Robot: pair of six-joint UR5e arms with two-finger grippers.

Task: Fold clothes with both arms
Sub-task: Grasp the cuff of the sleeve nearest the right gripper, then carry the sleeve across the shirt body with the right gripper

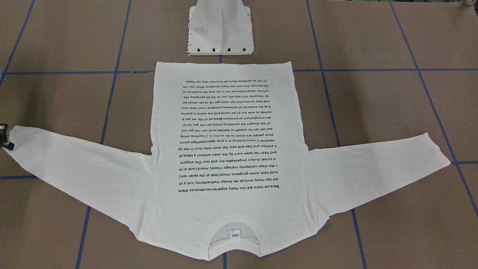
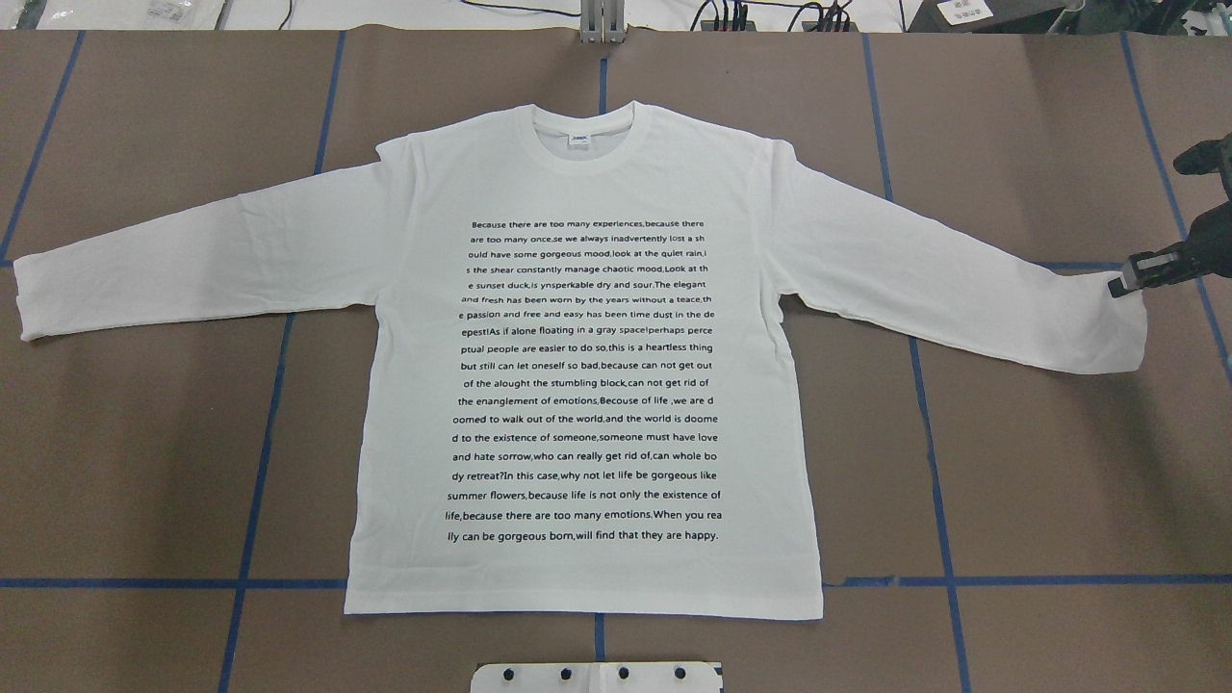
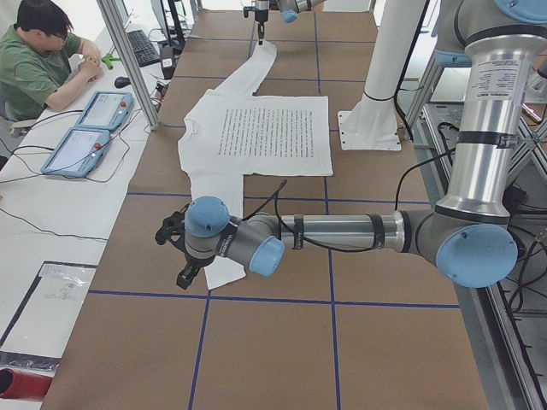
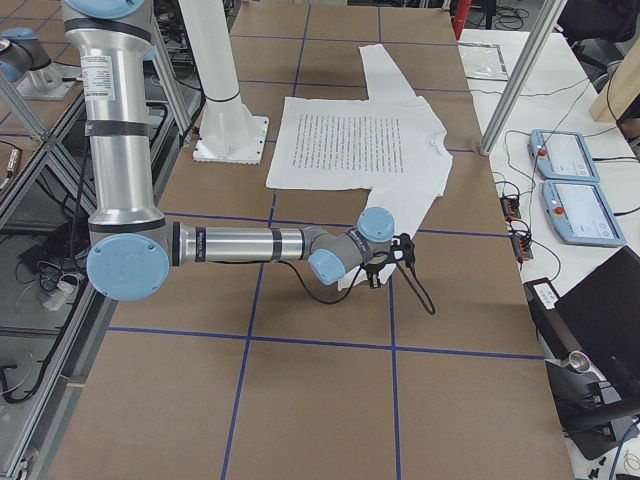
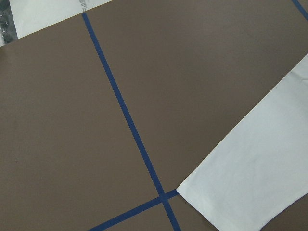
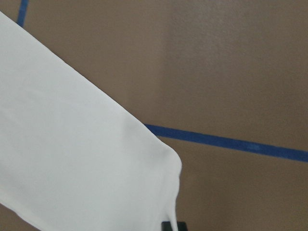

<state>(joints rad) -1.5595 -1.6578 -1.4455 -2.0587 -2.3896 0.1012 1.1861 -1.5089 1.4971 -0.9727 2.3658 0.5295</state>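
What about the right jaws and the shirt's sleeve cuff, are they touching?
Touching. The right wrist view shows the sleeve cuff corner drawn down into the right gripper; overhead agrees.

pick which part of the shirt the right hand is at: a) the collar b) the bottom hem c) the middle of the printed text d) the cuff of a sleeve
D: in the overhead view the right hand sits at the outer edge of a sleeve cuff of the white T-shirt, out at the end of the spread sleeve.
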